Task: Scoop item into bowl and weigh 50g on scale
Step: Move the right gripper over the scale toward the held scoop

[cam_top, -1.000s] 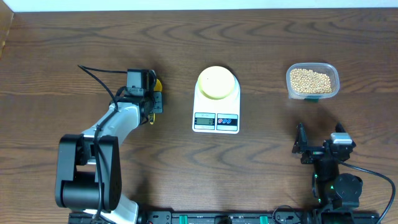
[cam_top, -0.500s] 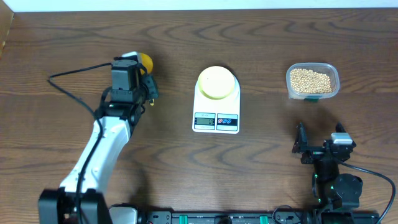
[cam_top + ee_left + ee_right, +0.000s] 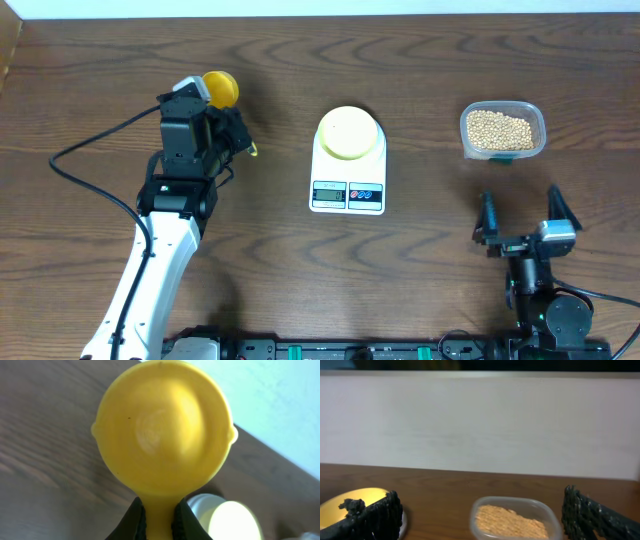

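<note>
Left gripper (image 3: pixel 160 519) pinches the yellow scoop (image 3: pixel 162 430) by its handle, far-left of the table; right gripper (image 3: pixel 523 215) gapes empty; beans (image 3: pixel 499 129) lie in the tub (image 3: pixel 535 112), far-right corner; carry the scoop level past bowl (image 3: pixel 348 132) and scale (image 3: pixel 347 193); dig shallow.

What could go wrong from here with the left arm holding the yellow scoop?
1. The left jaws pinch the round yellow plastic scoop only by its narrow handle; it might twist or slip once loaded.
2. The clear plastic tub of small tan beans sits at the far right, past the white rectangular scale; reaching across might knock the pale yellow-green bowl standing on it.
</note>
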